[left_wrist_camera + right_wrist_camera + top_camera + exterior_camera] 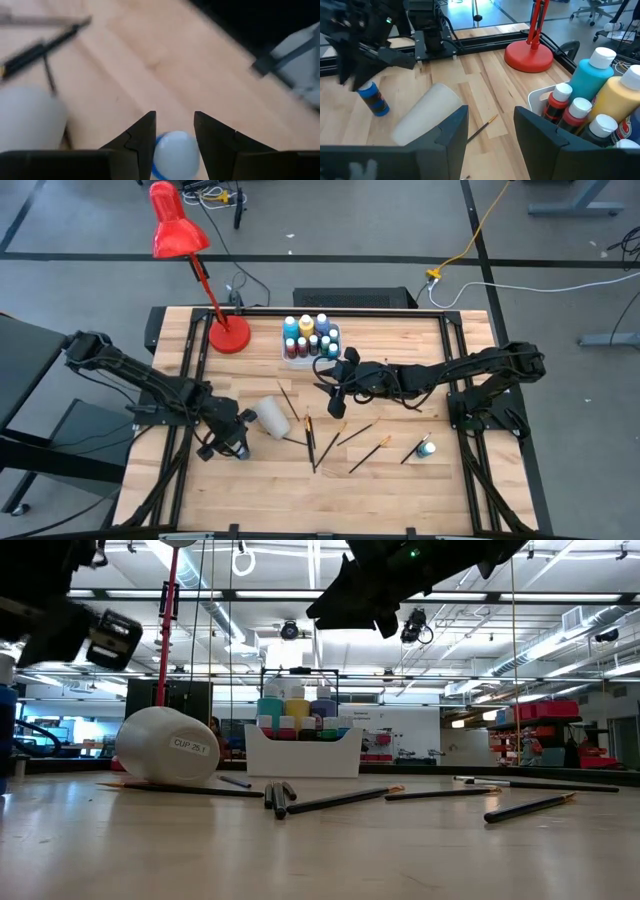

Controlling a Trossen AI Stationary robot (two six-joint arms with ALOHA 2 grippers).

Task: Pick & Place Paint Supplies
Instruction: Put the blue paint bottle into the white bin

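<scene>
Reaching for a blue paint bottle (175, 155) with my left gripper (175, 131), I next grip it and carry it to the white organizer (300, 356); right gripper (490, 125) hangs released nearby.

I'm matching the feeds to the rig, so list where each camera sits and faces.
High: overhead, straight down on the table; both arms.
Low: table height, level across; white cup lying, arms above.
Left wrist: on left arm; left gripper part open above blue paint bottle.
Right wrist: on right arm; open right gripper, white tray of bottles.
Shared: high and right wrist show the red lamp.
</scene>
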